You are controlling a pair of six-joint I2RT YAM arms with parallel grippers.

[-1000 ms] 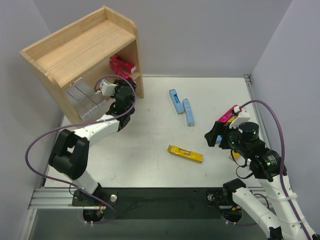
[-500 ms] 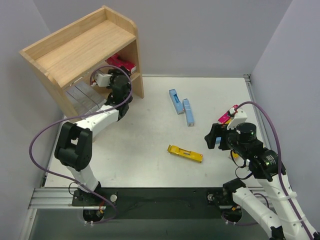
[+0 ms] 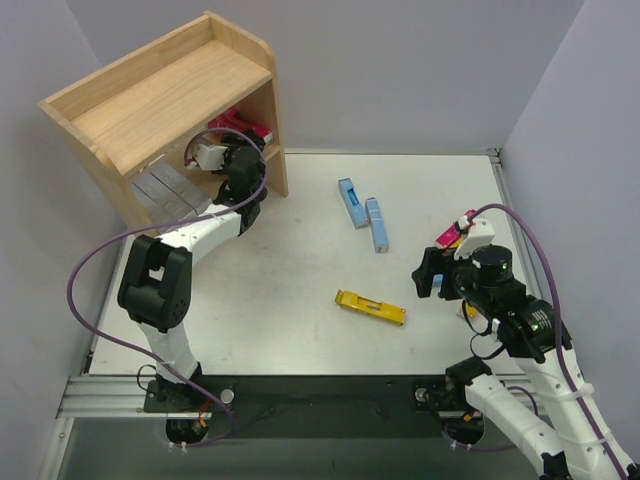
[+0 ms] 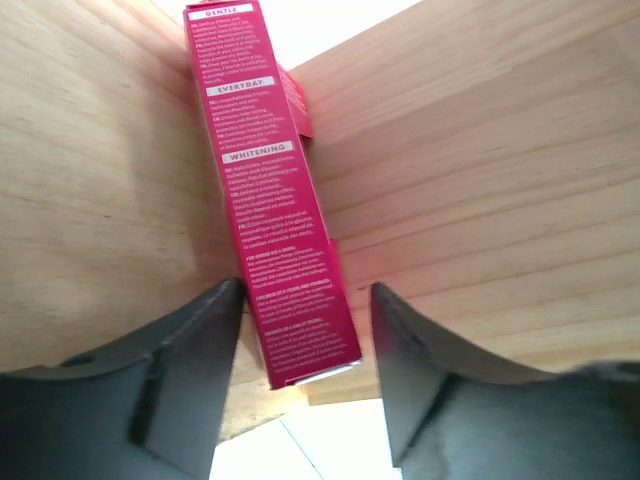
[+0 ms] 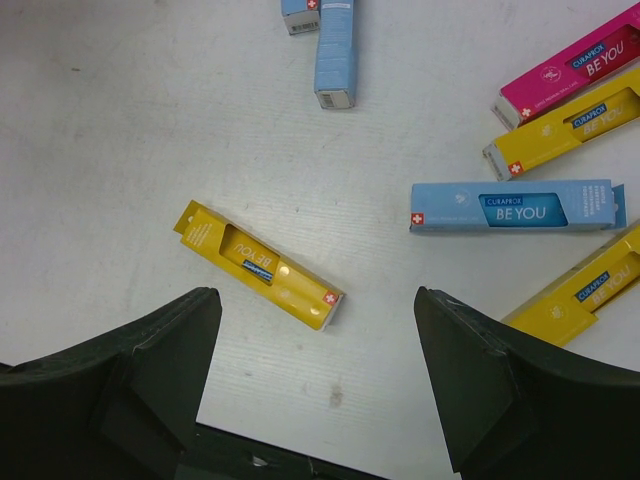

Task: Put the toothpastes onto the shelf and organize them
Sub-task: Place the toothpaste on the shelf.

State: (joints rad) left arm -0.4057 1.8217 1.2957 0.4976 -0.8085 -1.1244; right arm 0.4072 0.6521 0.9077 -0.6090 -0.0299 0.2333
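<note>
Inside the lower tier of the light wooden two-tier shelf [image 3: 160, 95], the left gripper [image 4: 306, 290] has its jaws part-spread around the near end of a long magenta-red toothpaste carton [image 4: 265, 190]. One finger is at the carton's edge and a gap shows at the other, so I judge it loosed rather than held. The carton lies against the wood, with another magenta edge just behind it. A good release would widen the jaws until both sides are free, then back straight out along the carton's length so no finger drags it askew. The right gripper [image 5: 317, 298] hangs wide open and empty over the white desk [image 5: 120, 150], above a yellow carton [image 5: 262, 265].
</note>
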